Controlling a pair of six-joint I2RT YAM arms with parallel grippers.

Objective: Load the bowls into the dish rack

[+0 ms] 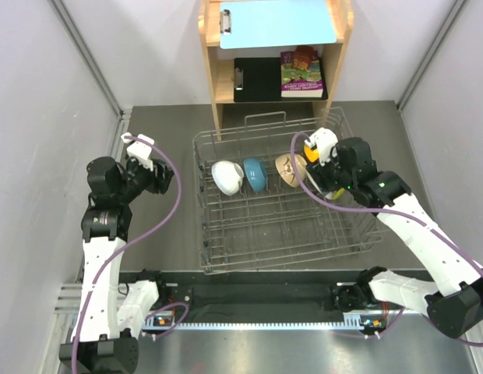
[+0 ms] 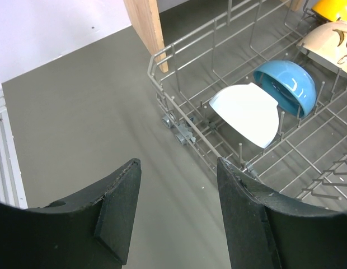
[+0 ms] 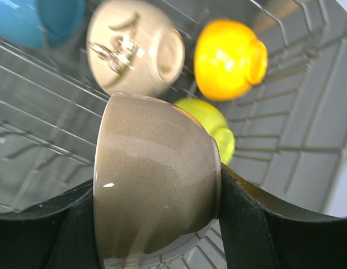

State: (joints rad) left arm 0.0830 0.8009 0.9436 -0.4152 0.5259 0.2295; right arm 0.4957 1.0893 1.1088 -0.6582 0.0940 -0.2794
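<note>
The silver wire dish rack stands mid-table. Along its far row stand a white bowl, a blue bowl, a beige patterned bowl and an orange bowl. My right gripper is shut on a plain beige speckled bowl, held over the rack's right end. Just beyond it lie a lime green bowl and the orange bowl. My left gripper hangs open and empty over bare table, left of the rack's corner; the white bowl and the blue bowl show ahead of it.
A wooden shelf unit stands behind the rack, holding a blue clipboard, a black clipboard and a book. Pale walls close in on both sides. A black rail runs along the near edge between the arm bases.
</note>
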